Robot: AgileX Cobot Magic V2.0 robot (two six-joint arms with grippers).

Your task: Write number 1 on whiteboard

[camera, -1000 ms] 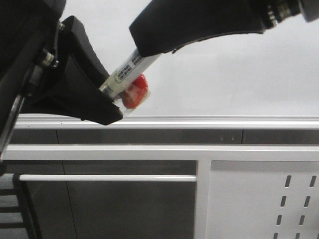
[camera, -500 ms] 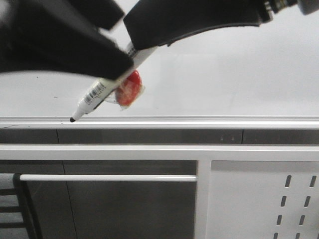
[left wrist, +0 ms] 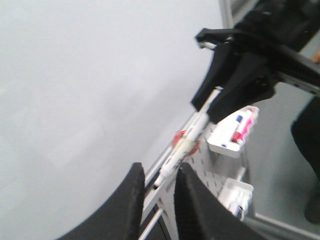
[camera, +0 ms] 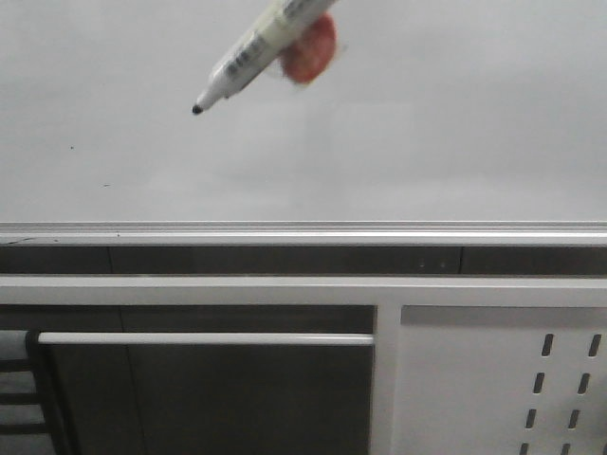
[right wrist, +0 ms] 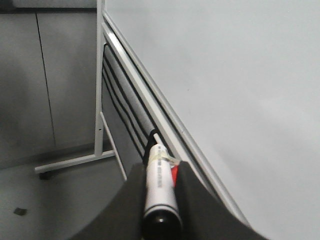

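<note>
The whiteboard [camera: 427,133] fills the upper front view, with its silver rail [camera: 303,228] along the lower edge. No number 1 shows on it, only tiny dark specks at the left. The white marker [camera: 256,47] hangs tilted at the top, black tip down-left and clear of the board, with a red piece [camera: 309,47] taped to it. My right gripper [right wrist: 159,167] is shut on the marker [right wrist: 160,190] and also shows in the left wrist view [left wrist: 210,107]. My left gripper [left wrist: 159,172] is slightly open and empty. Neither gripper shows in the front view.
Below the rail are a white frame, a white bar [camera: 204,337] and the grey perforated panel [camera: 503,379]. White bins with markers [left wrist: 232,132] hang on that panel. The board's stand leg [right wrist: 75,161] rests on the floor.
The marker rose from just above the rail to the top of the front view. Both arms left the front view; the left gripper pulled away from the marker's tip.
</note>
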